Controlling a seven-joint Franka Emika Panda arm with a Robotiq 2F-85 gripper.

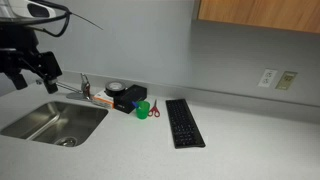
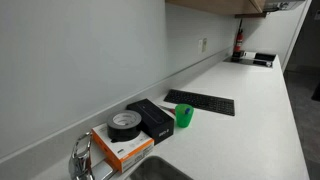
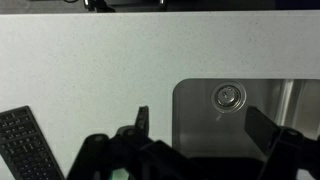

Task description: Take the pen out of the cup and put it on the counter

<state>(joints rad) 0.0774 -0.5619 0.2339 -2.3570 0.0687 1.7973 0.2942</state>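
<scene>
Upright green cup (image 1: 143, 110) on pale counter (image 1: 245, 145)

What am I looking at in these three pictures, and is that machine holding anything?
It is a robot arm with a claw at its end, working over a kitchen counter. Two pictures come from cameras standing outside the robot. The third comes from a camera on its wrist, looking down past the claw at the steel sink. On the counter stand a small green cup, a black keyboard, a black box and a roll of tape resting on an orange box. The claw hangs open near the sink and holds nothing.
</scene>
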